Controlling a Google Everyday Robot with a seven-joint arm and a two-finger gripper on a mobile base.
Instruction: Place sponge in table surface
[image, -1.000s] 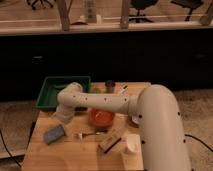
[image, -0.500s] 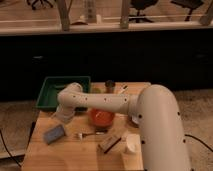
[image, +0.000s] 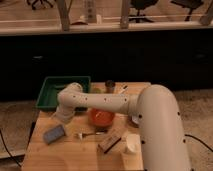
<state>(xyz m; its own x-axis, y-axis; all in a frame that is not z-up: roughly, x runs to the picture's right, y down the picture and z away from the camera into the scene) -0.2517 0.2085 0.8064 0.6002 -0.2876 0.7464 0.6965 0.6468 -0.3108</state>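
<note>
Sponge (image: 54, 133), flat blue-grey slab, lies on table (image: 75, 156) beside claw (image: 61, 119).

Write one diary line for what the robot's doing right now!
gripper: open, close above sponge | sponge: lying flat on table surface | orange bowl: right of gripper

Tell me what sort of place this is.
Probably an office or lab: office chairs behind a railing, carpeted floor, a wooden table surface. The pincer hangs by the sponge, table's left.
</note>
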